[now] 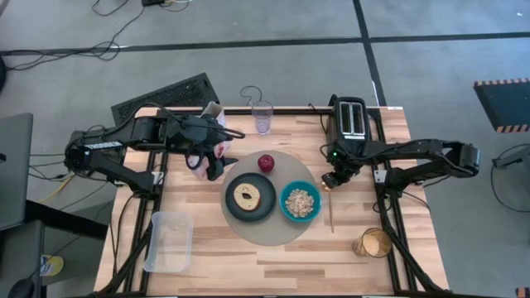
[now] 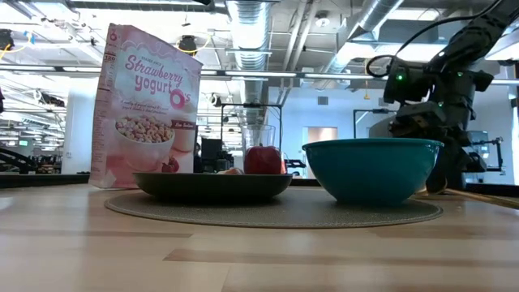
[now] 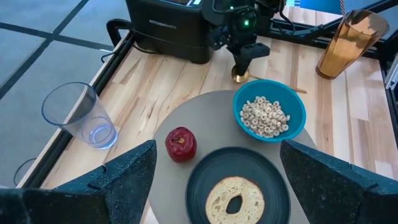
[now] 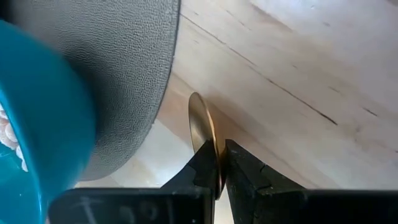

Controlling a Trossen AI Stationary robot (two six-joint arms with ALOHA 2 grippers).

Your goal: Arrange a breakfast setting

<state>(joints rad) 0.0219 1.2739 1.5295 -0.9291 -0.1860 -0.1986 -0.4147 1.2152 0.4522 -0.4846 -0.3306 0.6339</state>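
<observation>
A round grey mat [image 1: 273, 232] lies mid-table. On it are a dark plate [image 1: 263, 211] with round toasted bread [image 1: 246, 196], a teal bowl [image 1: 300, 201] of beige cereal [image 3: 266, 116], and a red apple [image 1: 266, 162]. My right gripper [image 1: 330, 180] stands just off the mat's right edge, shut on a gold spoon [image 1: 332, 211]. My left gripper [image 1: 214, 170] hovers open and empty at the mat's left side, next to an upright pink cereal box [image 2: 146, 109]. In its wrist view, its fingers [image 3: 130, 177] stand wide apart over the plate. My right gripper pinches the spoon's bowl end [image 4: 204, 127] between its two fingers [image 4: 245, 171]. The fingers come from above, pointing down. The spoon's bowl stands on edge between them. The handle [image 1: 332, 219] runs toward the table's near edge, low along the wood; whether it rests there I cannot tell.
A black toaster [image 1: 350, 120] stands at the far right behind my right gripper. A clear glass [image 1: 262, 118] is at the far middle. A clear plastic tub [image 1: 170, 240] lies near left, and an amber cup [image 1: 373, 242] near right.
</observation>
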